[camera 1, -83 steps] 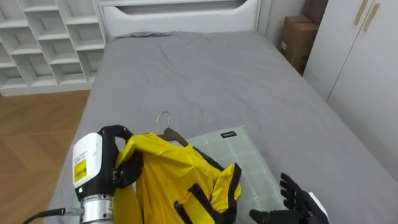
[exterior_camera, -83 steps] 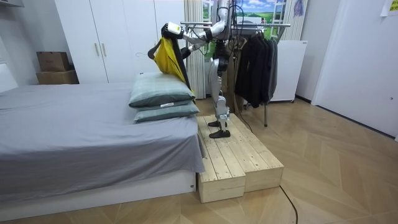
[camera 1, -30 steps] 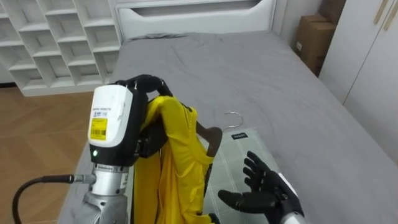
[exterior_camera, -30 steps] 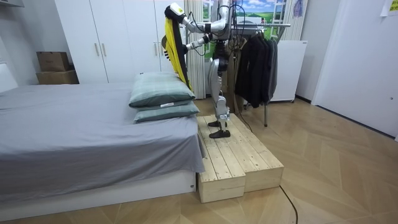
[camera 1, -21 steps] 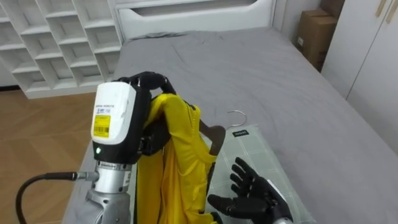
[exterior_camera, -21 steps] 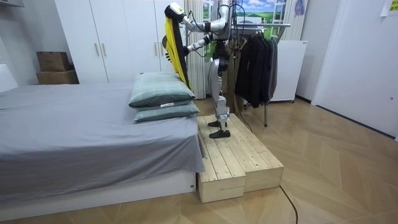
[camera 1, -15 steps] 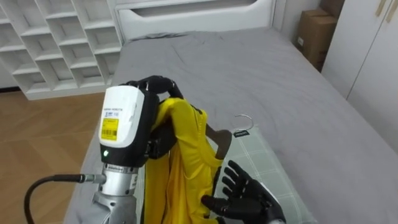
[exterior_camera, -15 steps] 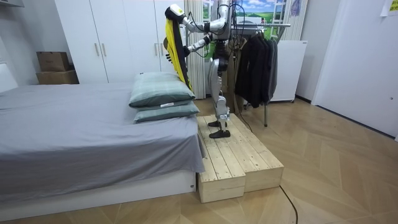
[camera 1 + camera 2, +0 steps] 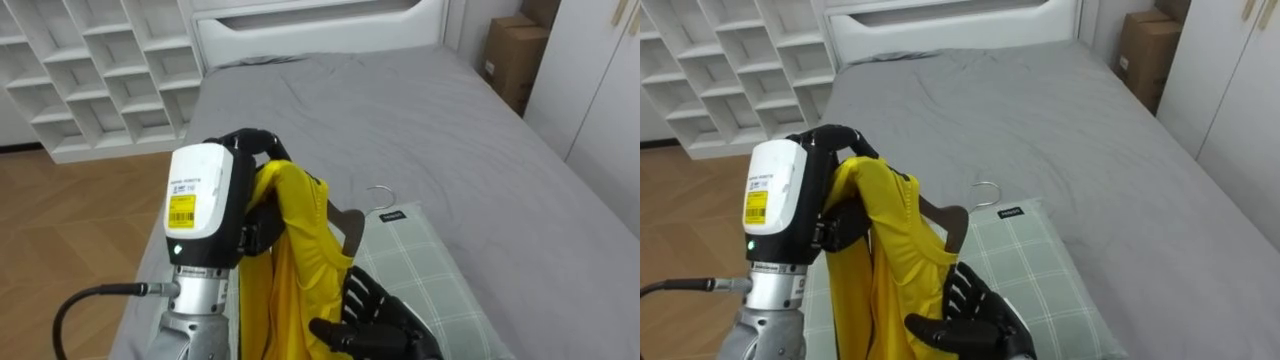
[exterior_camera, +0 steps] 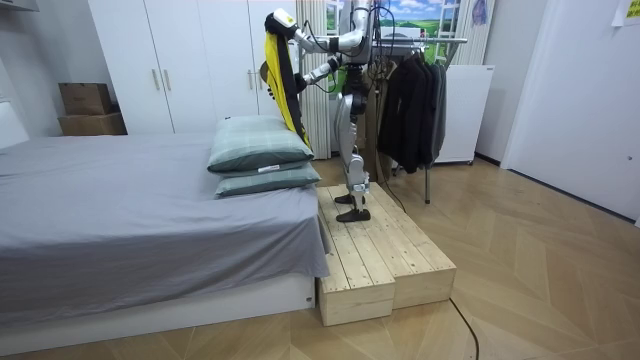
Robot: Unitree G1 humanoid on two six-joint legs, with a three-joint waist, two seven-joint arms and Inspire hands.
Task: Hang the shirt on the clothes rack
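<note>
We are standing on the wooden platform (image 10: 385,250) at the pillow end of the bed (image 9: 430,120), with the clothes rack (image 10: 425,40) behind us. Our left hand (image 9: 256,222) is reaching up, its fingers curling round the top of the yellow garment (image 9: 300,240) where it is draping over a dark hanger (image 9: 352,225) — hook (image 9: 381,192) pointing out above the checked pillow (image 9: 440,280). Our right hand (image 9: 385,325) is hovering low beside the garment with its fingers spread — whether it is touching, we cannot tell.

Bright, even light, faint soft shadows, source seemingly overhead
</note>
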